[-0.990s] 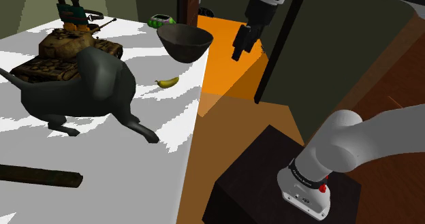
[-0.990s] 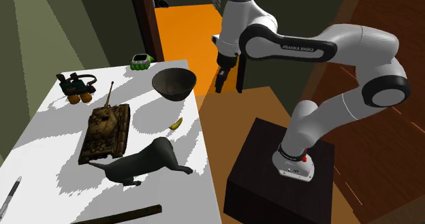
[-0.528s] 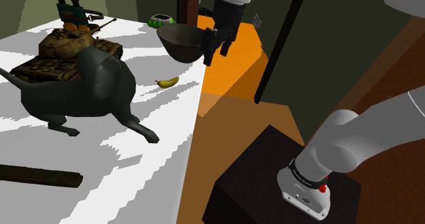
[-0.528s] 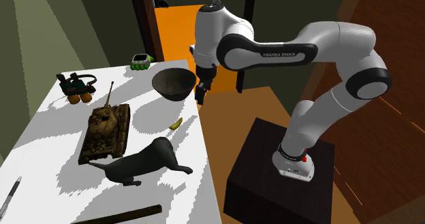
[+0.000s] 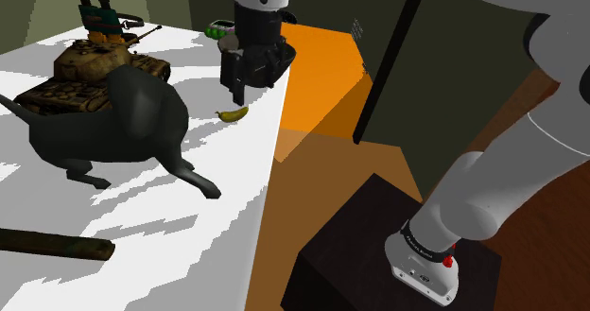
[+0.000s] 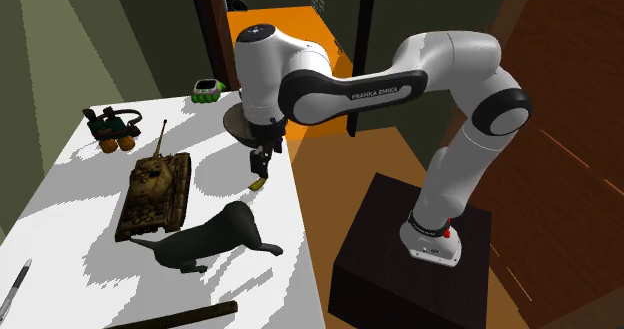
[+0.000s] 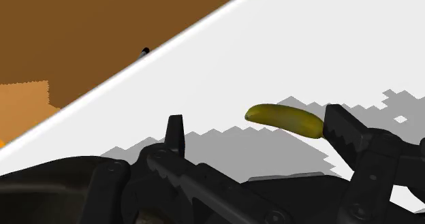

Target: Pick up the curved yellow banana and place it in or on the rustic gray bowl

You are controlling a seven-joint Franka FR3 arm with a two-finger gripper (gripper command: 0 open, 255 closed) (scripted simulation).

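The all-black two-finger gripper (image 5: 234, 94) hangs in the upper middle of the shoulder view. Its fingers are spread wide and clasp nothing, just above the small curved yellow banana (image 5: 232, 114). The banana lies flat on the white table (image 5: 142, 215), near the table's edge. In the wrist view it sits between the fingers, closer to one. The dark grey rounded bowl (image 6: 231, 127) peeks out behind the white arm.
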